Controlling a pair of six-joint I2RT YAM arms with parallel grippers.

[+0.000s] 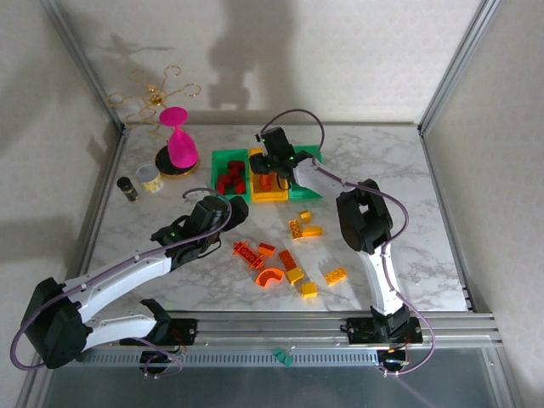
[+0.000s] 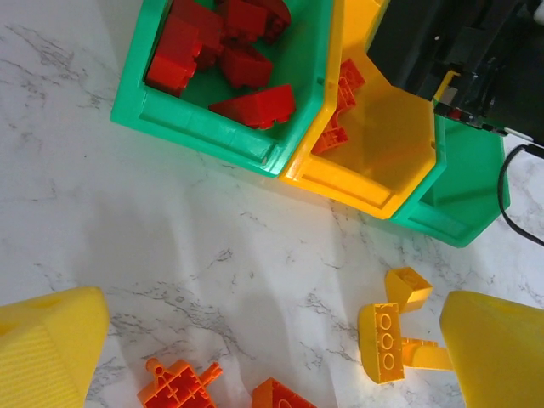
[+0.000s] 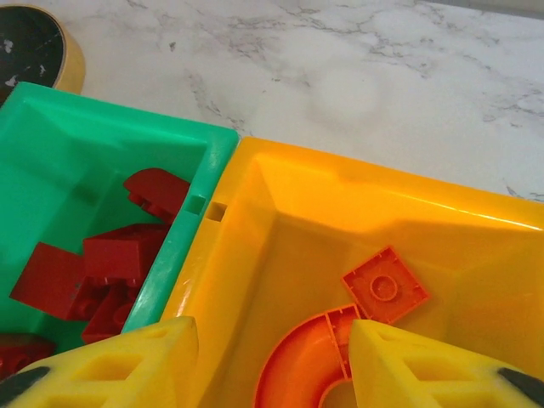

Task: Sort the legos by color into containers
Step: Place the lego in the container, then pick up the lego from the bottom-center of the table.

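Right gripper point(image 3: 272, 353) gapes empty over yellow-orange plastic bin point(image 3: 280, 221); red plastic bricks point(image 3: 115, 255) binned; orange and yellow bricks point(image 1: 336, 275) remain at 6 o'clock.

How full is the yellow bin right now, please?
Mostly empty: the yellow bin holds an orange arch and a square orange brick.

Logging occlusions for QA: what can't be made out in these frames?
- Right green bin: its contents are hidden by the right arm in the left wrist view, and the arm also covers it in the top view.
- Orange arch: cut off by the bottom edge in the right wrist view, so its full shape is unclear.
- Dark jar: too small in the top view to read any label.
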